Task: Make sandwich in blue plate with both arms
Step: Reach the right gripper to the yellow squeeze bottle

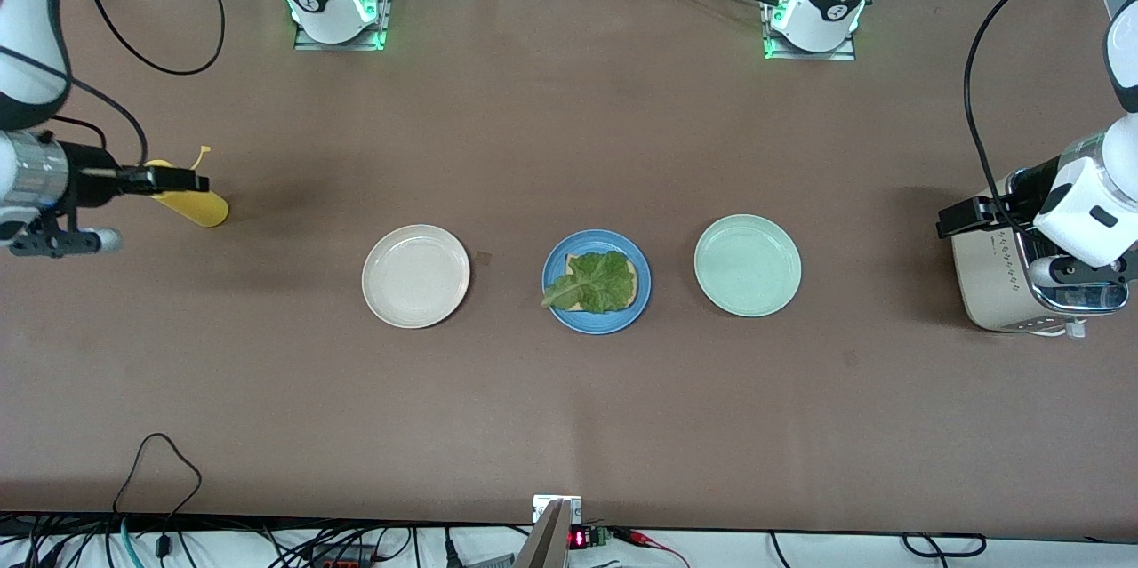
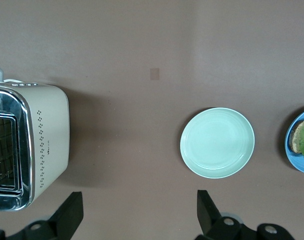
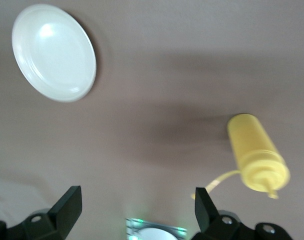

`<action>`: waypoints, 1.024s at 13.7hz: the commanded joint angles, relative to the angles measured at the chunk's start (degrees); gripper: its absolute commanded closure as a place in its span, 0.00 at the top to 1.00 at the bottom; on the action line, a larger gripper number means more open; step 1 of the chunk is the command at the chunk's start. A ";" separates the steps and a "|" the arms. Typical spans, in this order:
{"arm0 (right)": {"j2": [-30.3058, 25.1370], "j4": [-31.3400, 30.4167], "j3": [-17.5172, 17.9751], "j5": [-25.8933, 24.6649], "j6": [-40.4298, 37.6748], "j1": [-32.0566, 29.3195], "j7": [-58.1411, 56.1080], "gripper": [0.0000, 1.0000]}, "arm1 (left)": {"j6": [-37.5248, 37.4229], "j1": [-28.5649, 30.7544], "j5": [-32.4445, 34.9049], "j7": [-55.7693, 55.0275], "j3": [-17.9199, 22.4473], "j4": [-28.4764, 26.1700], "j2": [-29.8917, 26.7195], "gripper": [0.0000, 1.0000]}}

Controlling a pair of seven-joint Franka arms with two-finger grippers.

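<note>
Looking down from the front, the blue plate (image 1: 597, 282) sits mid-table with bread (image 1: 629, 285) under lettuce (image 1: 593, 283), between a cream plate (image 1: 415, 276) and a mint plate (image 1: 747, 265), loads of bare table (image 1: 569, 417) around. Left wrist view: left gripper (image 2: 140, 212) spread wide, empty, beside the toaster (image 2: 27, 145). Right wrist view: right gripper (image 3: 138, 207) spread too, by the yellow squeeze bottle (image 3: 256, 155).
</note>
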 commanded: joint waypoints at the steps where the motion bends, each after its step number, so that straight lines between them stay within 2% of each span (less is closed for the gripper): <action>1: -2.18 -3.79 1.16 -3.19 2.86 -5.76 -15.12 1.00 | 0.07 0.09 -1.19 1.28 0.35 -1.40 -1.24 1.00; 4: -1.30 -5.36 1.16 -3.28 8.83 -10.61 -33.50 1.00 | 0.68 0.62 -0.83 5.67 0.44 -1.41 -0.89 1.00; 7: -0.86 -5.46 1.25 -2.32 11.22 -13.68 -48.63 1.00 | 0.25 0.62 -0.83 5.07 0.53 -1.58 -0.80 1.00; 13: 3.61 -7.83 1.16 11.81 11.05 -23.17 -88.77 1.00 | 0.25 0.71 -0.75 5.06 0.79 -1.58 -0.71 1.00; 14: 4.84 -7.83 1.16 12.88 10.87 -24.40 -94.15 1.00 | 0.25 0.71 -0.75 5.41 0.97 -1.58 -0.71 1.00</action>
